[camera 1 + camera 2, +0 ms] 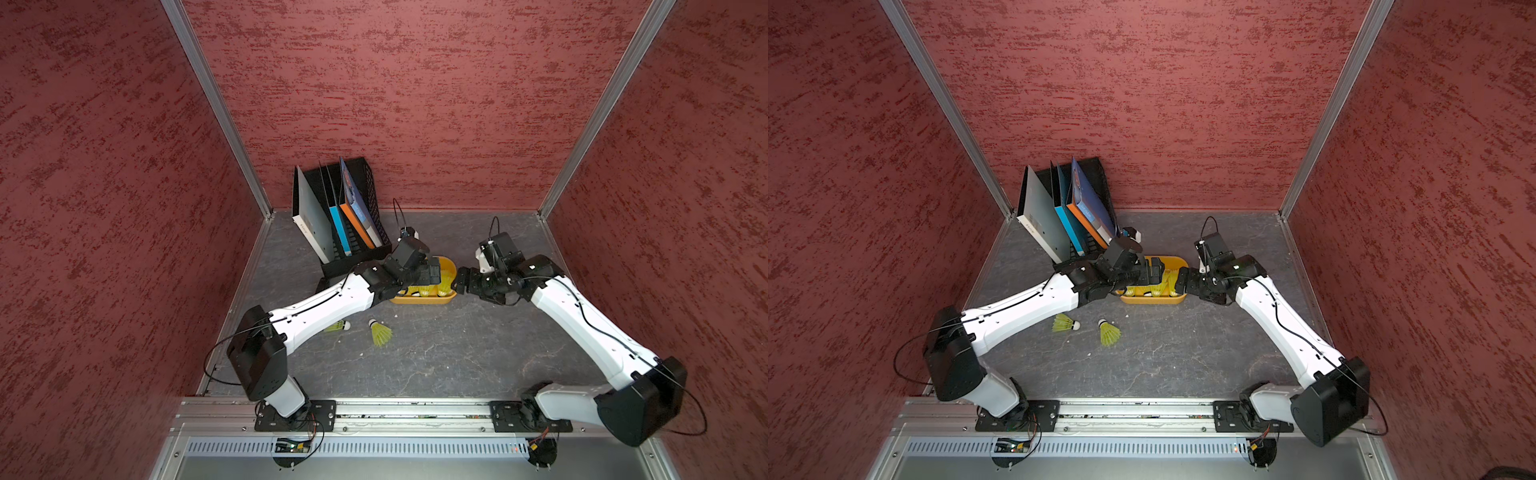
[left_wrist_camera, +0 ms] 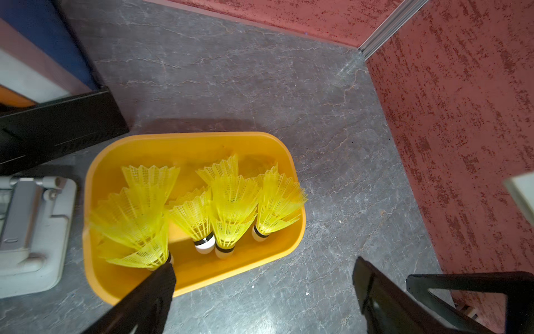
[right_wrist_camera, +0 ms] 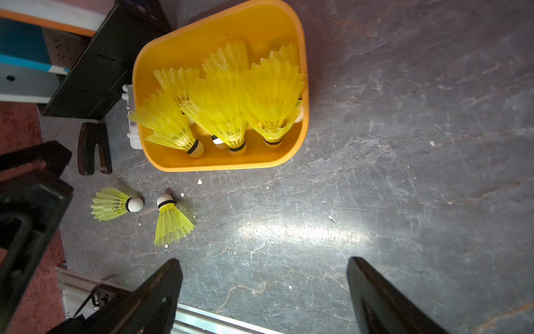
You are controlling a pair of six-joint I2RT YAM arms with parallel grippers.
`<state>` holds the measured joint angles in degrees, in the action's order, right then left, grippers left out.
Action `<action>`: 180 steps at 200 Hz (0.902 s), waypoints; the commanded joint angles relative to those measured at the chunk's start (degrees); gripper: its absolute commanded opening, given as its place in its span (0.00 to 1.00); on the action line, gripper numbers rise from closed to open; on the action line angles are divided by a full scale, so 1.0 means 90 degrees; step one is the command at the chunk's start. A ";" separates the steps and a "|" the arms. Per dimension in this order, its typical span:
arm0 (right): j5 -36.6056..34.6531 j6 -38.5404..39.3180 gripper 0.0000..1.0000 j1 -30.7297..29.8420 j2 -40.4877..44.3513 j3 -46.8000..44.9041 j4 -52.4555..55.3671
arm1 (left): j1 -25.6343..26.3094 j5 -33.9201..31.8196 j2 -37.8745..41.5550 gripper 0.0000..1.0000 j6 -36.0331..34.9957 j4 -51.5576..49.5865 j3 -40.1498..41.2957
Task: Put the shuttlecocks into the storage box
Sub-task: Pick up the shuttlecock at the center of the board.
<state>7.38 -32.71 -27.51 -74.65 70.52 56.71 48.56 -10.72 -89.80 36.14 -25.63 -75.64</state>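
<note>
1. One storage box (image 1: 419, 300) stood on the table (image 1: 457, 353), in front of and to the right of the file rack (image 1: 353, 257). In both top views its long axis ran from left to right.
2. The boxed shuttlecocks (image 2: 231, 202) were nested in leaning stacks. Four stacks stood side by side in the left wrist view. How many were in each stack could not be told.
3. Their white tips sat low against the box's near wall. Their skirts fanned up and away toward the far wall, so their long axes ran from near to far.
4. Two more lay on their sides on the table, nearer the robot than the box, with their tips close together but apart.
5. The left loose shuttlecock (image 1: 1065, 324) pointed its tip to the right, with its axis running left to right. In a top view (image 1: 338, 326) the left arm partly hid it.
6. The right loose shuttlecock (image 1: 1109, 332) pointed its tip away and slightly left, with its skirt toward the robot.
7. The left gripper (image 2: 263, 264) hung over the box with its jaws spread wide and nothing between them. One finger (image 2: 156, 289) overlapped the tip of the leftmost stack, and contact could not be told.
8. The right gripper (image 3: 263, 266) was just right of the box, over bare table, with its jaws wide apart and empty.
9. One file rack held at least three books.
10. One grey-white device (image 2: 31, 231) lay just beside the box's left end.
</note>
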 commanded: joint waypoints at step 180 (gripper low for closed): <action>-0.0094 0.3457 0.93 -0.3011 -0.1505 -0.0432 -0.3902 | -0.0534 0.0561 0.5408 1.00 0.2091 -0.3233 0.3150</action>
<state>5.41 -7.97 -52.31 -86.91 68.36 30.89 43.68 -4.91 -44.75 52.36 -50.70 -49.41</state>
